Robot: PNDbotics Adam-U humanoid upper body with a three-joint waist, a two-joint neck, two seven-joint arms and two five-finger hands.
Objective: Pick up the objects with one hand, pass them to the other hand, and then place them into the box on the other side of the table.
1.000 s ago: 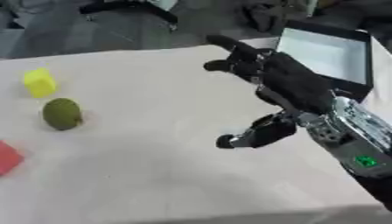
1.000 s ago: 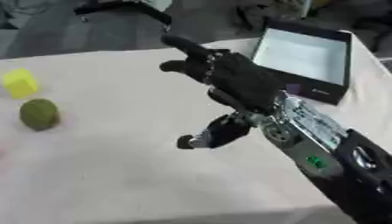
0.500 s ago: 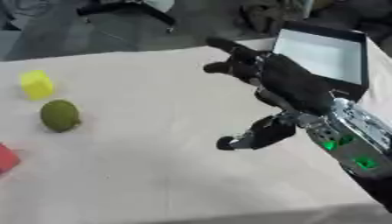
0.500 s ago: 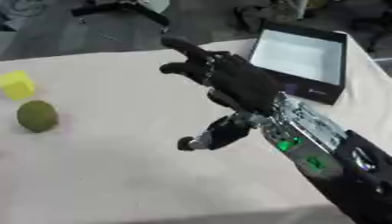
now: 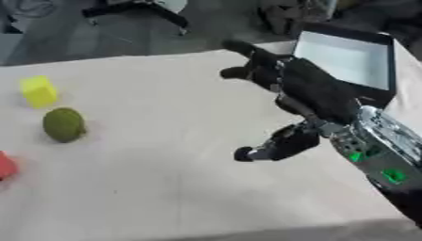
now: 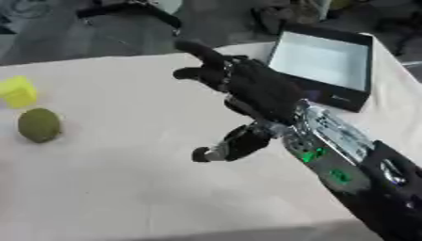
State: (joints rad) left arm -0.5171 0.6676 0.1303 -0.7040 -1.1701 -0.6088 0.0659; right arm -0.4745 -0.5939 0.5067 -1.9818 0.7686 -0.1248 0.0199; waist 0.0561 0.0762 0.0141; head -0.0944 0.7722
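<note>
The counter (image 5: 165,188), under a pale cloth, carries everything. At its far right corner sits the black box (image 6: 323,61), open and white inside, seemingly empty, so probably nothing has been delivered yet. The right hand (image 5: 309,89) hangs above the counter's middle, fingers spread and relaxed, thumb dangling, holding nothing; it looks poised to receive a handover. By the left edge lie a green round fruit (image 5: 64,124), a yellow block (image 5: 39,91) and a red object (image 5: 5,165), well apart from that hand.
</note>
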